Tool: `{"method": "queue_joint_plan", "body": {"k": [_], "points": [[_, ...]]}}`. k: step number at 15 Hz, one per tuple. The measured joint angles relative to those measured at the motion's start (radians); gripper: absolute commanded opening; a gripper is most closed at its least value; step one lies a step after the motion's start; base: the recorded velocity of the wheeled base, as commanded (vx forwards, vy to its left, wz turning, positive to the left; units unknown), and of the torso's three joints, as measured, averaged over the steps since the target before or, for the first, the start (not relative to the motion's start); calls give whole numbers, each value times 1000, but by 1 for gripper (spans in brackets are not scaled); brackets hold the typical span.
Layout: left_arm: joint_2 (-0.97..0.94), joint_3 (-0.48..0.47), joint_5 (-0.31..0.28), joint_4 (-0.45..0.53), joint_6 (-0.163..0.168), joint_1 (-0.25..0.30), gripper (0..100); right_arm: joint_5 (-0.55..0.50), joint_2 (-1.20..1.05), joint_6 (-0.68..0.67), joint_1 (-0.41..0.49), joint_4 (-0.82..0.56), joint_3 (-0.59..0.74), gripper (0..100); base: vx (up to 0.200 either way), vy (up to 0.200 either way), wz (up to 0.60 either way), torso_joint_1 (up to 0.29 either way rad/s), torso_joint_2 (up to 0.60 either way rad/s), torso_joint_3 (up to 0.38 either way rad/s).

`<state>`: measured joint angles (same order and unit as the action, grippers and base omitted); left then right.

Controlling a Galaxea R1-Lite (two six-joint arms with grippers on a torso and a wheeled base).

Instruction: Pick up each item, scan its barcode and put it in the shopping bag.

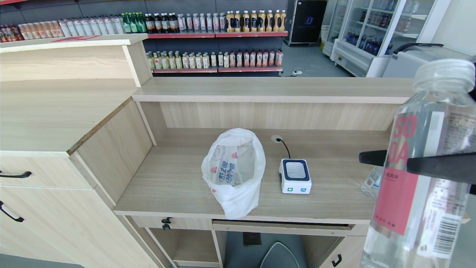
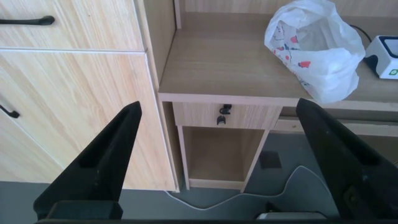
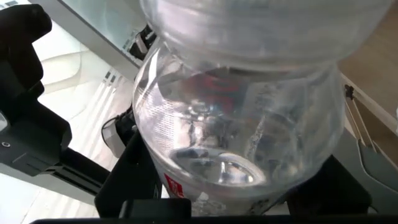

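Note:
A clear soda bottle [image 1: 420, 178] with a pink label and a barcode is held upright high at the right, close to the head camera. My right gripper [image 1: 420, 163] is shut on it, one black finger crossing its middle. The bottle's middle sits between the fingers of that gripper [image 3: 242, 196]. A white shopping bag [image 1: 234, 171] stands open on the desk with a printed packet inside. The white scanner [image 1: 295, 175] lies just right of it. My left gripper [image 2: 219, 109] is open and empty, low in front of the desk's left end, with the bag [image 2: 314, 46] beyond it.
Another clear bottle [image 1: 372, 182] lies on the desk at the right, mostly hidden behind the held one. A raised counter [image 1: 275, 89] backs the desk and a tall cabinet [image 1: 55, 111] stands to the left. Drinks shelves and fridges fill the room behind.

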<state>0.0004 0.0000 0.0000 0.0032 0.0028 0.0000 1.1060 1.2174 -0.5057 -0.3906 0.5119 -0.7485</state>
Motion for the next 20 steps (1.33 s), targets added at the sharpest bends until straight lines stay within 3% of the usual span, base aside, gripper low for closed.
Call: {"method": "queue_joint_plan", "body": {"k": [6,8,10,12,13,17,20], "points": [[0,0,0,0,0,0,100,-9,4,17,3,9,1,0,0,0,0,0,0,0],[0,0,0,0,0,0,100,-82,19,94,28,12,-8,0,0,0,0,0,0,0],[0,0,0,0,0,0,100,-239,53,235,61,11,-18,0,0,0,0,0,0,0],[0,0,0,0,0,-1,100,-466,114,466,124,11,-23,0,0,0,0,0,0,0],[0,0,0,0,0,0,100,-514,142,552,164,13,-23,0,0,0,0,0,0,0],[0,0,0,0,0,0,100,-601,231,979,343,20,-3,0,0,0,0,0,0,0],[0,0,0,0,0,0,100,-609,266,1139,405,106,-4,0,0,0,0,0,0,0]]}}
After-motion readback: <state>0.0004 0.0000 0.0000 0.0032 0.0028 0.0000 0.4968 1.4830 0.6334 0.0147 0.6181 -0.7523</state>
